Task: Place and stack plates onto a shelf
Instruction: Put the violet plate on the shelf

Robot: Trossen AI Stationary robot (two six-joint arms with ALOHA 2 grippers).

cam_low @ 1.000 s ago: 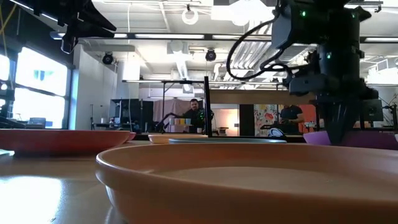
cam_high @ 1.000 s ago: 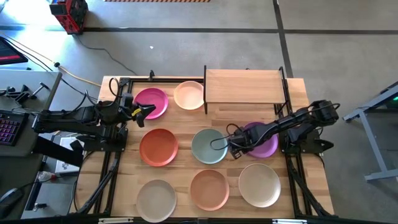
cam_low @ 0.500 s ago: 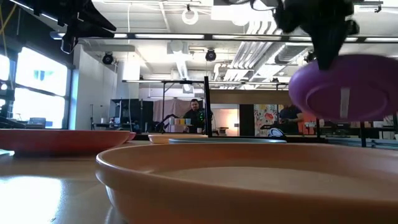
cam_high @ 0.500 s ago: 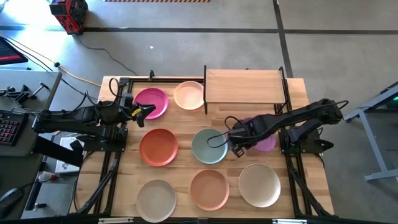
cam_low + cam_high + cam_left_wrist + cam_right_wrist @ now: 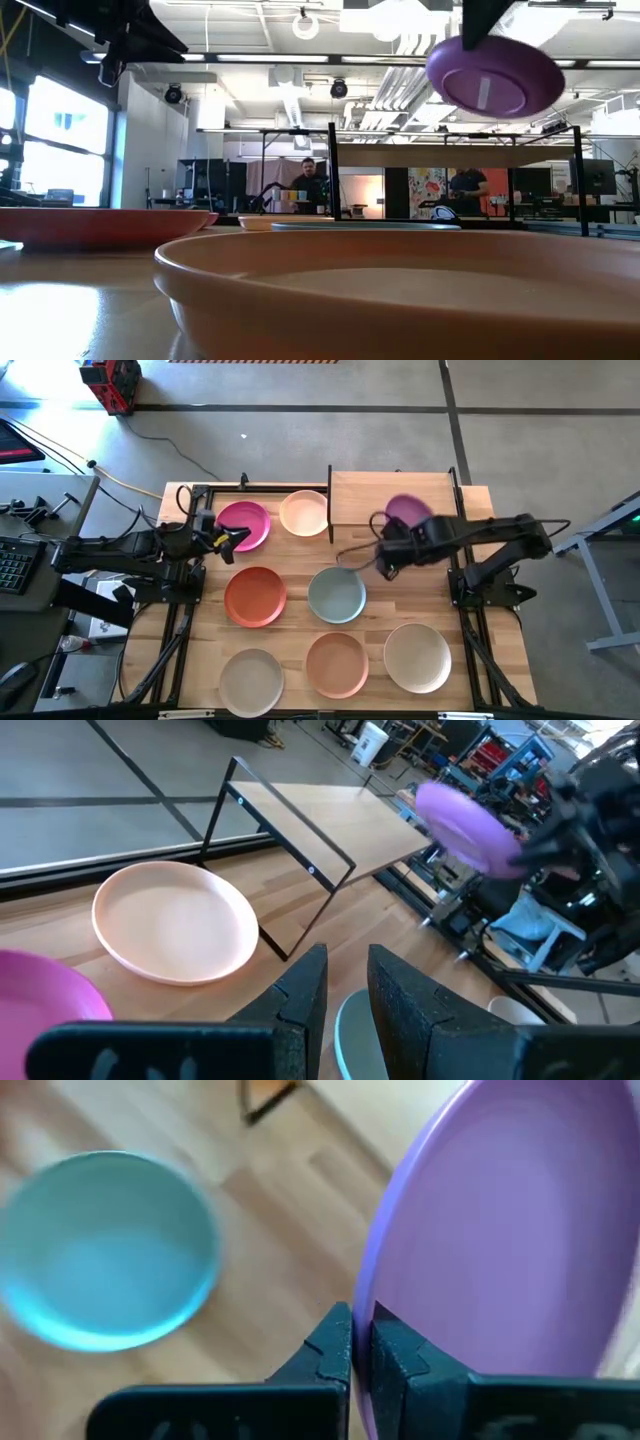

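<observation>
My right gripper (image 5: 392, 540) is shut on the purple plate (image 5: 407, 511) and holds it in the air above the shelf's (image 5: 370, 498) near edge. In the low view the purple plate (image 5: 495, 77) shows its underside, high above the table. My left gripper (image 5: 236, 538) is open and waits beside the magenta plate (image 5: 243, 525), touching nothing. The cream plate (image 5: 304, 513), orange-red plate (image 5: 255, 596), pale teal plate (image 5: 336, 595), beige plate (image 5: 251, 678), salmon plate (image 5: 337, 663) and off-white plate (image 5: 417, 656) lie flat on the table. My right gripper pinches the purple plate by its rim (image 5: 368, 1295) between the two fingers (image 5: 335, 1345), one on the inner face and one on the underside. The plate is lifted clear of table and shelf and sits tilted, reaching out beyond the fingertips toward the far edge.
The shelf's top board (image 5: 330, 815) is bare, with thin black posts (image 5: 300, 910) at its corners. The black arm frames (image 5: 180, 610) run along both sides of the table. People stand in the room beyond (image 5: 315, 185).
My right gripper has risen from the table beside the pale teal plate and moved toward the far edge, carrying the purple plate. The plate has been lifted clear, tipped up, and now hangs over the shelf's near edge. My left arm has kept still.
</observation>
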